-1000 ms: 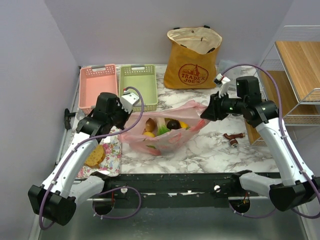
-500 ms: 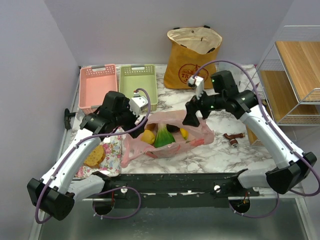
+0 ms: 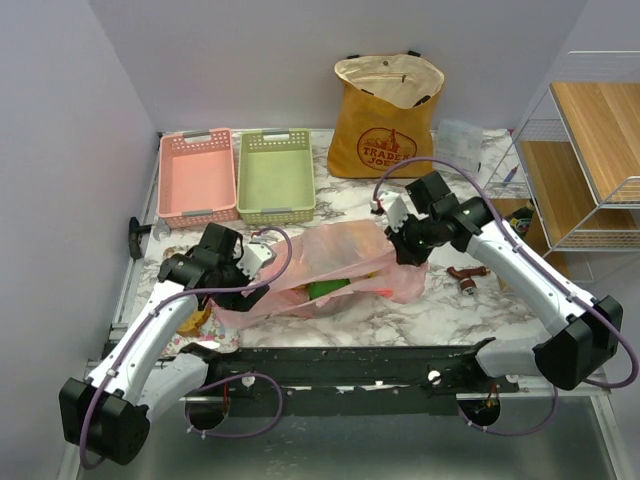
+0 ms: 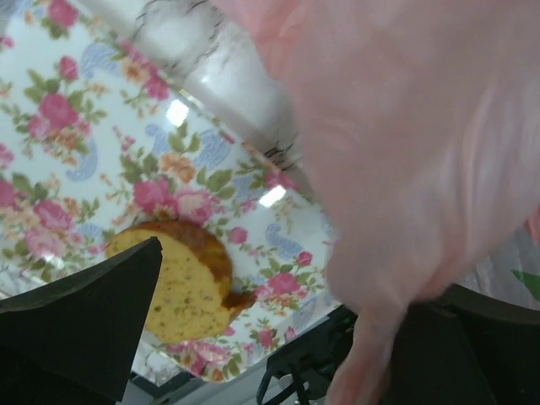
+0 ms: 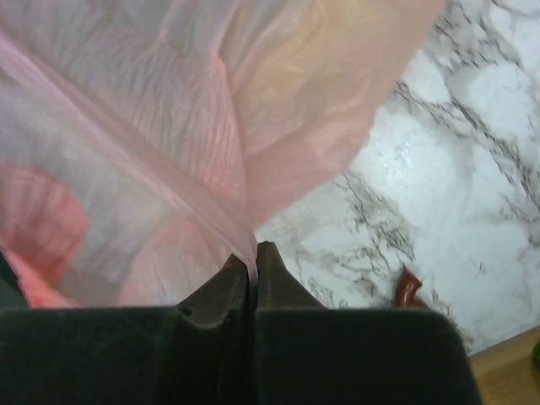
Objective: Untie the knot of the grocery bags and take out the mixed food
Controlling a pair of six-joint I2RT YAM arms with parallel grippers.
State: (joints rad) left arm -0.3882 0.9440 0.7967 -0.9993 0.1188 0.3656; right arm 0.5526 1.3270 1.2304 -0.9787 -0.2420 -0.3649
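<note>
You have pink plastic bag [image 3: 340, 262] at middle of marble table [image 3: 455, 305], long axis left-right between grippers. Your right gripper [image 5: 251, 257] pressed together, pinching film at right end. Your left gripper [image 3: 250, 287] spread wide at left end, holding nothing. Green leek [image 3: 325, 290] inside, likely nearer left.

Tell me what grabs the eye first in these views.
The crumpled pink bag fills the middle of the marble table, a fold pinched in the shut right hand. Behind it stands a yellow tote, open at the top; at the left, a bread slice lies on a floral mat.
</note>
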